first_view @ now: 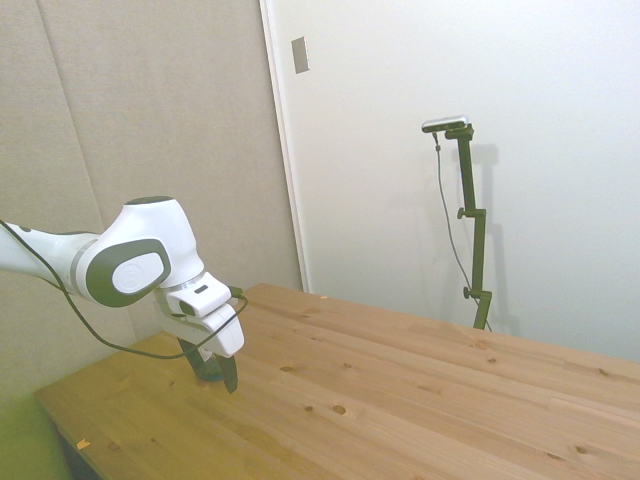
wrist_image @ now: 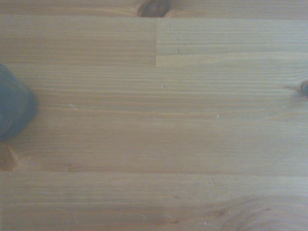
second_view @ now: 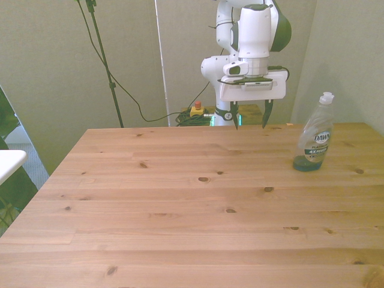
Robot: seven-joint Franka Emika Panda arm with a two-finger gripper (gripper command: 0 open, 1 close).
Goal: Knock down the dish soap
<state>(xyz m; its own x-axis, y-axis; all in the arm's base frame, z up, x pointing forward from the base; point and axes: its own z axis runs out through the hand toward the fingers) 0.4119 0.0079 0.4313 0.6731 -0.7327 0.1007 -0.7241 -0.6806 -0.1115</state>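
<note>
Front view: pine table (second_view: 180,204), beige walls (second_view: 54,60).

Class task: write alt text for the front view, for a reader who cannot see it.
A dish soap bottle stands upright on a wooden table, near the front view's right edge. A white robot arm's open gripper hangs just above the table's far edge, apart from the bottle, toward the front view's left of it.

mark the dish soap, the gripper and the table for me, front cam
dish soap (second_view: 315,143): front view, on the white label of the upright bottle.
gripper (second_view: 251,122): front view, midway between the two open fingertips.
table (second_view: 180,204): front view, on bare wood planks near the middle.
</note>
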